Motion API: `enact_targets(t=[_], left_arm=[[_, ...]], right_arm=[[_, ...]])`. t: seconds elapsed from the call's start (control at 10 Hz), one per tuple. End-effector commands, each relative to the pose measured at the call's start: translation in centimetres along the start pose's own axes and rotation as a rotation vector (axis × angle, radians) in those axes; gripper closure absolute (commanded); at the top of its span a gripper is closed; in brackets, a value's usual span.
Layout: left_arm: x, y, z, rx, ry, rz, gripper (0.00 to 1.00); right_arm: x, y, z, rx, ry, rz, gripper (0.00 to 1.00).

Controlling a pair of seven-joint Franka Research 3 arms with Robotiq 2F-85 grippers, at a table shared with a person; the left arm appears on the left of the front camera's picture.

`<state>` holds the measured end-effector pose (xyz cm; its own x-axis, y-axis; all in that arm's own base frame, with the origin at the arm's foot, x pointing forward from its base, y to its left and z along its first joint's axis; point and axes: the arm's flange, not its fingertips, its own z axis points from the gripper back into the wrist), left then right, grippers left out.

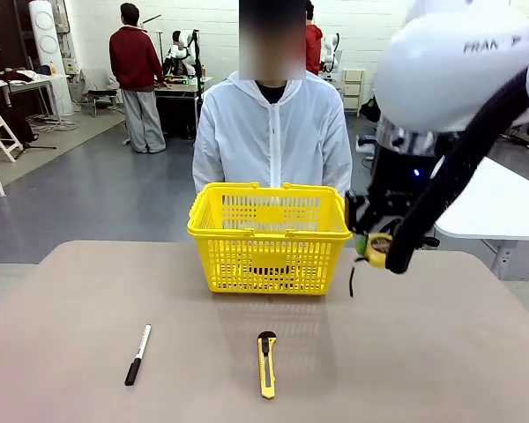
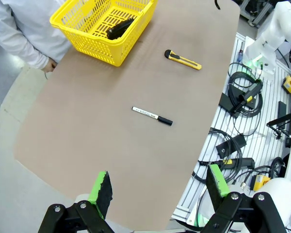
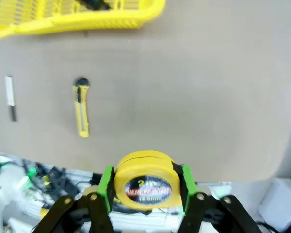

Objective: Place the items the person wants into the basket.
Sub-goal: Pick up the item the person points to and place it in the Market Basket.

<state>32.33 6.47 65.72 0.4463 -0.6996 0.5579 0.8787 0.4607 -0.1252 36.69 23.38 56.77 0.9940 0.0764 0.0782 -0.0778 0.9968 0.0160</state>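
Two tools lie on the near part of the beige tabletop [image 1: 79,291]: a white-and-black marker [image 1: 138,354] to the robot's left and a long yellow utility knife [image 1: 266,363] near the middle, well apart from each other. Behind them, at the far middle of the tabletop, stands the yellow plastic shopping basket with lattice sides [image 1: 269,236], its handles folded down along the rim. A dark object lies on the basket's floor in the left wrist view [image 2: 120,28]; what it is cannot be told.

The right claw [image 1: 376,245] hangs in the air over the near right part of the tabletop, above the height of the basket's rim, and is clenched on the small round yellow tape measure [image 1: 378,249]. In the right wrist view the tape measure [image 3: 146,182] sits squarely between the two green pads [image 3: 105,187], its printed black face toward the camera. A thin black strap [image 1: 352,280] dangles from it above the tabletop.

The left claw [image 2: 161,188] is released, its green-padded fingers spread wide with nothing between them, high above the near edge of the tabletop.

The person in a white hooded zip-up jacket [image 1: 271,141] stands at the far side, directly behind the basket, arms down.
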Motion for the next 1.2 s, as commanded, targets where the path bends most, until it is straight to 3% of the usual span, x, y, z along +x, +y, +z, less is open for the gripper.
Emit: enact_targets(t=[0.0,0.3,0.6,0.9,1.0,1.1], left_arm=[[-0.1,0.1,0.2,-0.011,-0.014,-0.02,0.0],[-0.1,0.1,0.2,-0.011,-0.014,-0.02,0.0],[-0.1,0.1,0.2,-0.011,-0.014,-0.02,0.0],[-0.1,0.1,0.2,-0.011,-0.014,-0.02,0.0],[-0.1,0.1,0.2,-0.011,-0.014,-0.02,0.0],[-0.1,0.1,0.2,-0.011,-0.014,-0.02,0.0]], right_arm=[[3.8,3.3,2.8,-0.024,-0.022,0.021,0.47],[13.3,8.3,3.9,-0.08,-0.063,0.144,0.47],[21.5,9.6,0.1,0.014,-0.023,0.29,0.47],[25.2,9.6,-6.0,0.087,0.038,0.391,0.47],[25.6,10.4,-10.7,0.049,0.041,0.455,0.47],[25.6,10.5,-10.9,0.046,0.039,0.457,0.47]])
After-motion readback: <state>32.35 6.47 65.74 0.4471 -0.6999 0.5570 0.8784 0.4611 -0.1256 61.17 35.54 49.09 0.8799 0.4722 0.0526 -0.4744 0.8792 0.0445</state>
